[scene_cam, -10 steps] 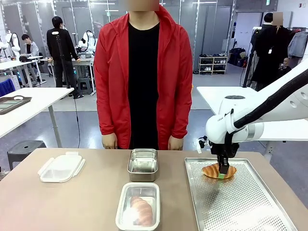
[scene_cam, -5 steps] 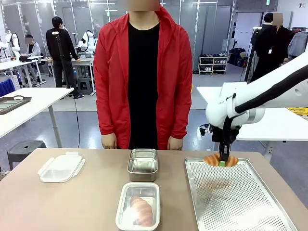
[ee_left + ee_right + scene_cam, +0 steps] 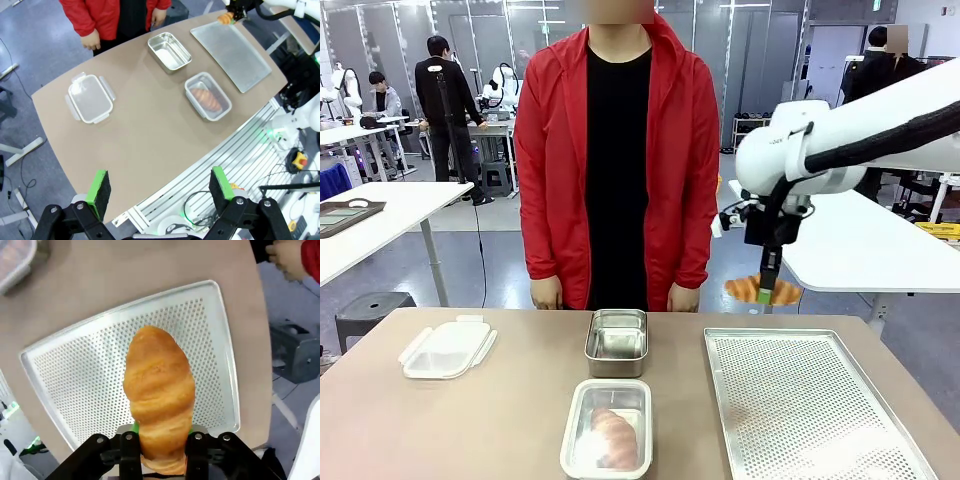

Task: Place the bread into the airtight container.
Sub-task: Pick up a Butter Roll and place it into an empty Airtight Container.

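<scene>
From the front, the right gripper (image 3: 770, 290) hangs in the air just past the far edge of the perforated tray (image 3: 820, 420), pinching the bread (image 3: 752, 291). The empty steel container (image 3: 617, 342) sits well to its left on the table (image 3: 500, 420). From the left wrist, the left gripper (image 3: 160, 186) hovers high over the table, its fingers spread wide around nothing. From the right wrist, the bread sits clamped between the fingers, above the tray.
</scene>
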Controlling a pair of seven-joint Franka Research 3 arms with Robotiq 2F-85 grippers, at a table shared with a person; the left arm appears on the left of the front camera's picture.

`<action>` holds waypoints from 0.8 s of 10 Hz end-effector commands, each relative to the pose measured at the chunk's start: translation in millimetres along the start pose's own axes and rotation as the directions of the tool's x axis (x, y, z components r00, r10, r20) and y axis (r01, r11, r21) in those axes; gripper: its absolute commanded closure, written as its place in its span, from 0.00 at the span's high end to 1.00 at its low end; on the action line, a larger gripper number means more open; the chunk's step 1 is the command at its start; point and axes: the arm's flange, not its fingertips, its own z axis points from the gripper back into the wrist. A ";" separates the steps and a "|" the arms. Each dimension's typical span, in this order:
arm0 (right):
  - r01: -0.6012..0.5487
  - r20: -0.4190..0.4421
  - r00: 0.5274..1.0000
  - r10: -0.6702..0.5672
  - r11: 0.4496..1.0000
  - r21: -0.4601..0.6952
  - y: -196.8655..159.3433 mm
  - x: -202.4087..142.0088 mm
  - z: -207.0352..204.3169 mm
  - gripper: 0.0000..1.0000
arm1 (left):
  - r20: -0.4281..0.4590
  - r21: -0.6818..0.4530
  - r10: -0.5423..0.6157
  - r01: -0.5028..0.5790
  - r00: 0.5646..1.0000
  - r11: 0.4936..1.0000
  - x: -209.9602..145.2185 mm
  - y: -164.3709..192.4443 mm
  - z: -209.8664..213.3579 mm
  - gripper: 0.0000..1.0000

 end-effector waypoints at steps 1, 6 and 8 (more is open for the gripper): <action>0.042 -0.005 0.999 -0.042 0.999 -0.002 4.3 39.8 2.9 0.27 | 0.001 -0.010 -0.010 0.010 1.000 1.000 2.5 -0.7 2.0 1.00; 0.082 0.000 0.997 -0.082 0.996 -0.031 57.4 174.0 9.1 0.27 | 0.001 -0.010 -0.010 0.010 1.000 1.000 2.5 -0.7 2.0 1.00; 0.094 -0.006 0.995 -0.095 0.994 -0.063 72.2 216.1 -4.9 0.27 | 0.001 -0.010 -0.010 0.010 1.000 1.000 2.5 -0.7 2.0 1.00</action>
